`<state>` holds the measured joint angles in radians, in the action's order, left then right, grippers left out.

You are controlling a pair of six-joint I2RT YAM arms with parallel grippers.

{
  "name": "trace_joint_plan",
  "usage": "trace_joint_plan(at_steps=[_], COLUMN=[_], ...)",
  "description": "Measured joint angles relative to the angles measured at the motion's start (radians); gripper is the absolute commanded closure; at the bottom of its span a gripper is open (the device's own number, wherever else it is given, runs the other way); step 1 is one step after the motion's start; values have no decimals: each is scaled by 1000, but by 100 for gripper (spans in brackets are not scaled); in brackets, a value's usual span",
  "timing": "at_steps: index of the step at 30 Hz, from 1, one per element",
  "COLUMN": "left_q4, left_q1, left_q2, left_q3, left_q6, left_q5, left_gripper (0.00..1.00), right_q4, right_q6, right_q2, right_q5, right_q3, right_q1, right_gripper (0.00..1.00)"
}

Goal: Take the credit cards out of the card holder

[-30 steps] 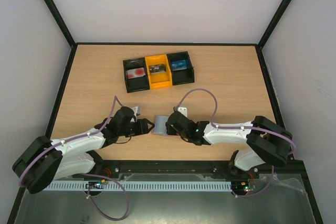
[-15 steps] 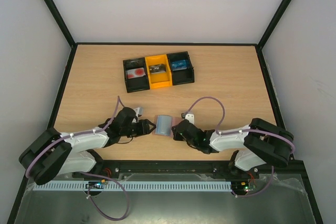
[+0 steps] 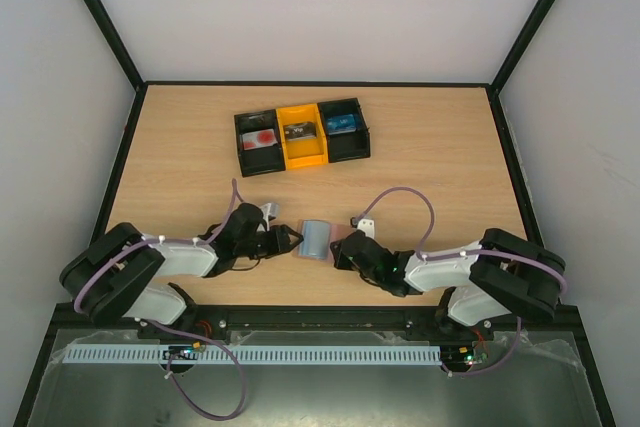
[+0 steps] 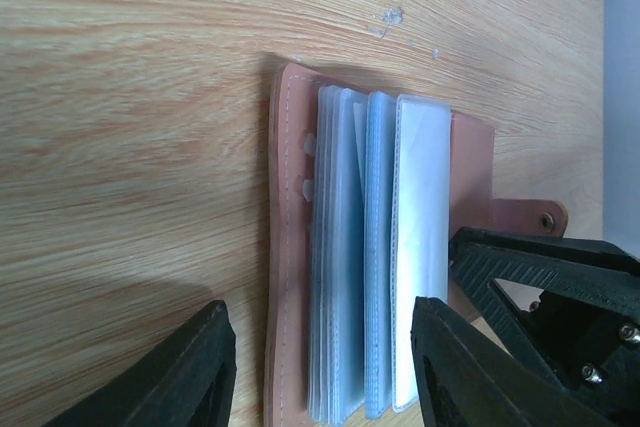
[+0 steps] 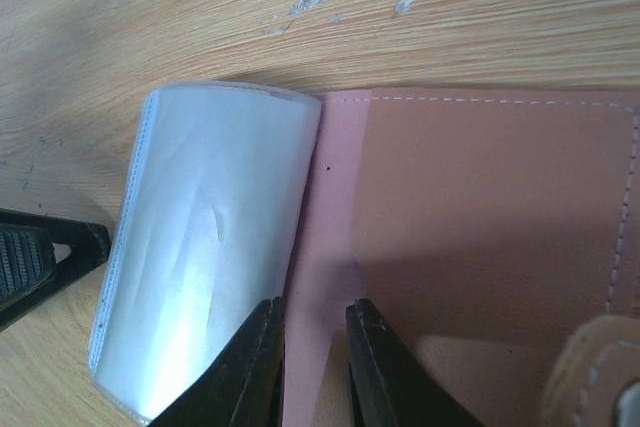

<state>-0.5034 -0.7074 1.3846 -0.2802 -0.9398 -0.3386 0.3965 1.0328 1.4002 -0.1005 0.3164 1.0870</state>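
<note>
Because the card holder (image 3: 318, 239) lies open by the near edge of the table (image 3: 440, 157), pinned by the close-drawn fingers of the right gripper (image 5: 315, 307), the spread left gripper (image 4: 320, 307) could drag sleeves, not cards; farther off, three cards sit in the tray (image 3: 303, 160).

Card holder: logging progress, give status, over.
Left gripper open, straddling card holder. Right gripper nearly shut, pinning its cover. Sleeves fanned, no card showing. Nothing blocking.
</note>
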Motion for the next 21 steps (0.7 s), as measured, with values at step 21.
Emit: trace_joint_plan(at_steps=[21], left_q4=[-160], left_q1=[0], left_q2=[40], left_q3=[0], left_q6=[-82], left_q5=[-133], left_gripper=[47], right_q4=[54], right_q6=[24], right_q2=[-9], right_q5=[5], right_q3=[-34], right_q1=[0], right_gripper=[81])
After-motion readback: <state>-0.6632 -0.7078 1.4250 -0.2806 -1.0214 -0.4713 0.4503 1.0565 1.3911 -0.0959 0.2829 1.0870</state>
